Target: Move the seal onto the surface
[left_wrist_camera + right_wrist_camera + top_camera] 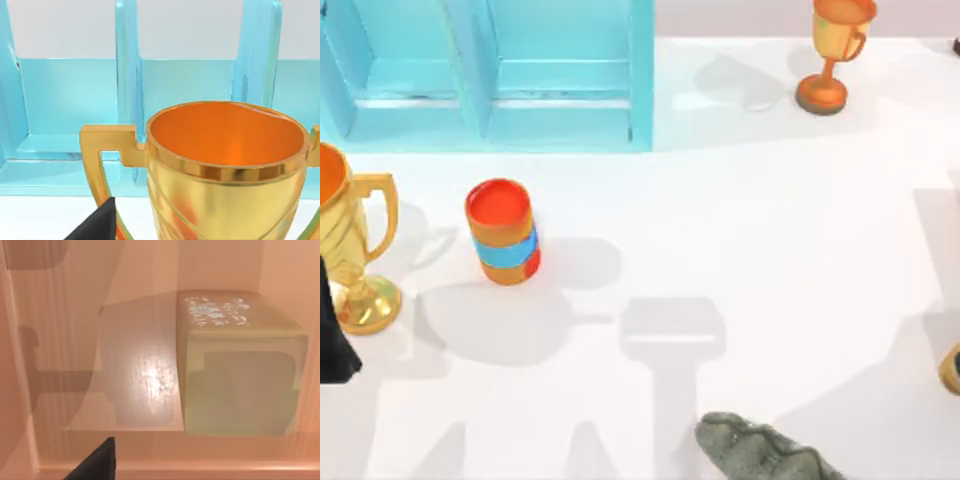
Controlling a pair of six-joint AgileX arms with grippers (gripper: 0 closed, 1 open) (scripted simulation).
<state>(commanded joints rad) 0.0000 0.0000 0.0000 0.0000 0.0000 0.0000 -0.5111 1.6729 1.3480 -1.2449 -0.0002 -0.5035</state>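
Note:
In the right wrist view a rectangular block, the seal (240,375), stands inside a pinkish compartment, pale with light speckles on one face. A dark part of my right gripper (97,462) shows in front of it, apart from the block. The surface is the pinkish compartment floor. My left gripper (95,225) is close beside a gold trophy cup (225,170). In the top view its dark shape (335,330) sits at the table's left edge by that trophy (350,250).
A light-blue shelved cabinet (500,70) stands at the back left. An orange cup with a blue band (503,232) is left of centre. An orange trophy (835,50) is at the back right. A grey-green lumpy object (760,450) lies at the front edge.

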